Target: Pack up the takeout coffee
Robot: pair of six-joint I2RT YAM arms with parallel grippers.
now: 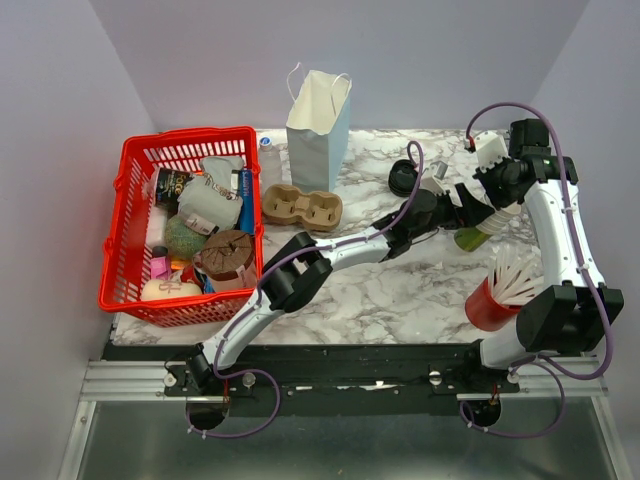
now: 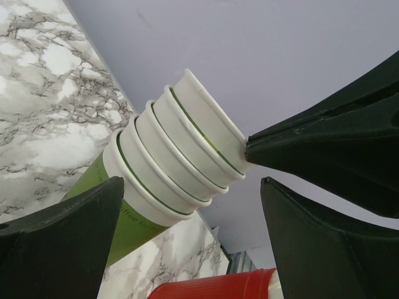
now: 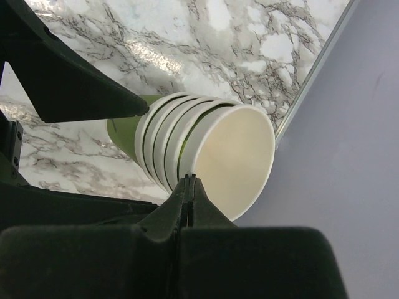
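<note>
The left gripper (image 2: 191, 187) is at full width. Its two black fingers stand to either side of the stack of cups (image 2: 162, 168) without touching it. The right gripper (image 3: 190, 180) is fully closed. Its fingertips meet on the white rim of the top cup in the stack and pinch that rim. The stack consists of green paper cups with white rims, nested one inside the other. It is tilted, with its base low over the marble table (image 1: 400, 290) and its open end raised toward the right wall. Both grippers work at the far right of the table, the left arm reaching across from the near left. A stack of black lids stands on the table at the far side, just left of the left gripper and right of the paper bag (image 1: 318, 135). No gripper touches it. The white paper bag stands upright and open at the far centre. A cardboard cup carrier (image 1: 302, 208) lies just near of the bag. A red basket (image 1: 130, 230) filled with mixed goods occupies the left side of the table. A red cup of white sticks (image 1: 490, 305) stands at the near right, beside the right arm.
</note>
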